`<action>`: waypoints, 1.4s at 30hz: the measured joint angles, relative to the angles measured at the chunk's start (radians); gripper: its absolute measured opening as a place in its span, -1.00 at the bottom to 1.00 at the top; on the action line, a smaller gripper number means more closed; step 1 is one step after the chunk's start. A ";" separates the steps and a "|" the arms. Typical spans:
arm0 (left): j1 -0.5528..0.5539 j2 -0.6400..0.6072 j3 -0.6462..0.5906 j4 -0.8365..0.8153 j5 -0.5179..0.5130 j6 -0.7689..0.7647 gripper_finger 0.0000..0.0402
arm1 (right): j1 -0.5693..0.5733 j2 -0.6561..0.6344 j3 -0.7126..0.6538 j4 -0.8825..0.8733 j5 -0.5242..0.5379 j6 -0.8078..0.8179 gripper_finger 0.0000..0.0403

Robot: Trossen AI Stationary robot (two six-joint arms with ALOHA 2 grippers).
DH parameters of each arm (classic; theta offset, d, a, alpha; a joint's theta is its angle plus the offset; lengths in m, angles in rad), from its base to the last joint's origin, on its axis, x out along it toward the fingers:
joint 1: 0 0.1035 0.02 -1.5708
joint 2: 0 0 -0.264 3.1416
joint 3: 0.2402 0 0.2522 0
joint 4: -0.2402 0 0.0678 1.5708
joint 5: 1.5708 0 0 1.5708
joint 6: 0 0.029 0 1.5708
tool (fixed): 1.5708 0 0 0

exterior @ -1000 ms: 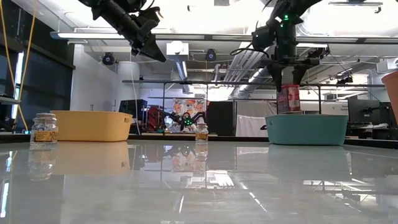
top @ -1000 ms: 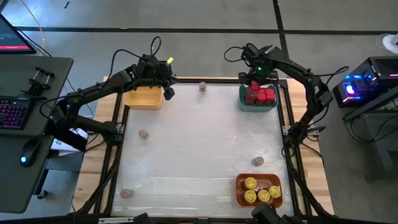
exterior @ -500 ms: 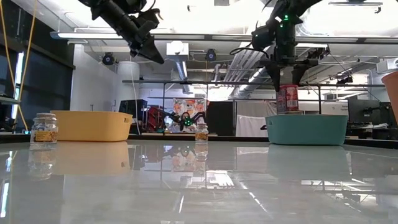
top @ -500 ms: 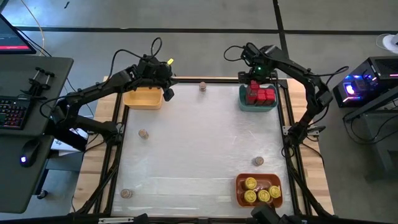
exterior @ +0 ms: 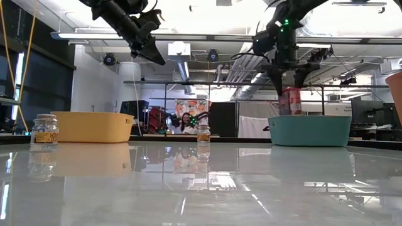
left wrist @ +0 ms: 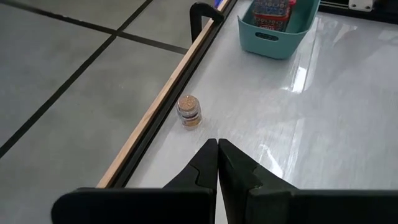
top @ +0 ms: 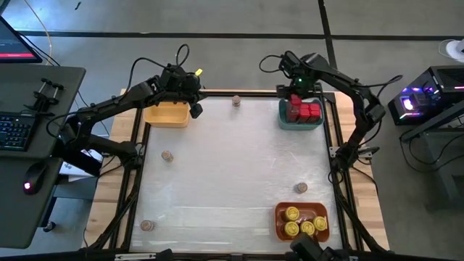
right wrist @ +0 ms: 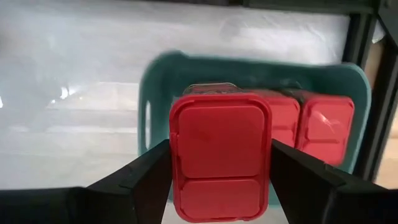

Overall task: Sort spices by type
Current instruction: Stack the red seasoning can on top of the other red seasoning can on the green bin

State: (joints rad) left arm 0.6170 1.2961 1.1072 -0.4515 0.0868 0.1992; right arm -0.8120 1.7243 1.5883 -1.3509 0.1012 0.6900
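Table (top: 232, 167) we see with teal bin (top: 301, 123) at far right holding red tins (top: 310, 111); right gripper (right wrist: 214, 165) over it, fingers spread beside a tin (right wrist: 220, 154). Left gripper (left wrist: 217, 155) closed, empty, above table, right of yellow bin (top: 167, 114).

A yellow bin (top: 167, 114), teal bin (top: 284, 120) and orange bin (top: 279, 221) stood on the table (top: 232, 167); a keyboard (top: 14, 131) lay alongside.

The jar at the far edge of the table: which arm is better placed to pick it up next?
Probably the left. Its gripper is shut and empty, and the jar lies just ahead of it. The right gripper is over the teal bin, fingers around a red tin.
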 joint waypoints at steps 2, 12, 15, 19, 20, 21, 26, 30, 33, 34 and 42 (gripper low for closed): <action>0.000 0.000 0.000 0.000 0.000 0.003 -1.00 | 0.000 0.000 0.000 0.012 0.000 0.000 0.21; 0.000 0.000 0.000 0.000 0.000 0.007 -1.00 | 0.000 0.000 0.000 -0.029 -0.008 0.002 0.21; 0.000 0.000 0.000 -0.001 0.000 0.006 -1.00 | 0.000 0.000 0.000 -0.029 -0.005 -0.016 0.21; 0.000 0.000 0.000 -0.001 0.000 0.005 -1.00 | 0.000 0.000 0.000 -0.029 -0.005 -0.028 0.21; 0.000 0.000 0.000 -0.001 0.000 0.005 -1.00 | 0.000 0.000 0.000 -0.029 -0.005 -0.027 0.21; 0.000 0.000 0.000 -0.001 0.000 0.005 -1.00 | 0.000 0.000 0.000 -0.029 -0.005 -0.026 0.21; 0.000 0.000 0.000 -0.001 0.000 0.004 -1.00 | 0.009 0.000 0.000 -0.029 -0.003 -0.025 0.21; 0.000 0.000 0.000 -0.001 0.000 0.005 -1.00 | 0.009 0.000 0.000 -0.029 -0.003 -0.012 0.21; 0.000 0.000 0.000 -0.001 0.000 0.005 -1.00 | 0.009 0.000 0.000 -0.029 -0.003 -0.008 0.21; 0.000 0.000 0.000 -0.001 0.000 0.005 -1.00 | 0.009 0.000 0.000 -0.029 -0.003 -0.005 0.21; 0.000 0.000 0.000 -0.001 0.000 0.006 -1.00 | 0.009 0.000 0.000 -0.029 0.000 0.058 0.21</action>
State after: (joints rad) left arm 0.6170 1.2961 1.1072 -0.4522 0.0868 0.2050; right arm -0.8032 1.7241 1.5879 -1.3800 0.1009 0.7480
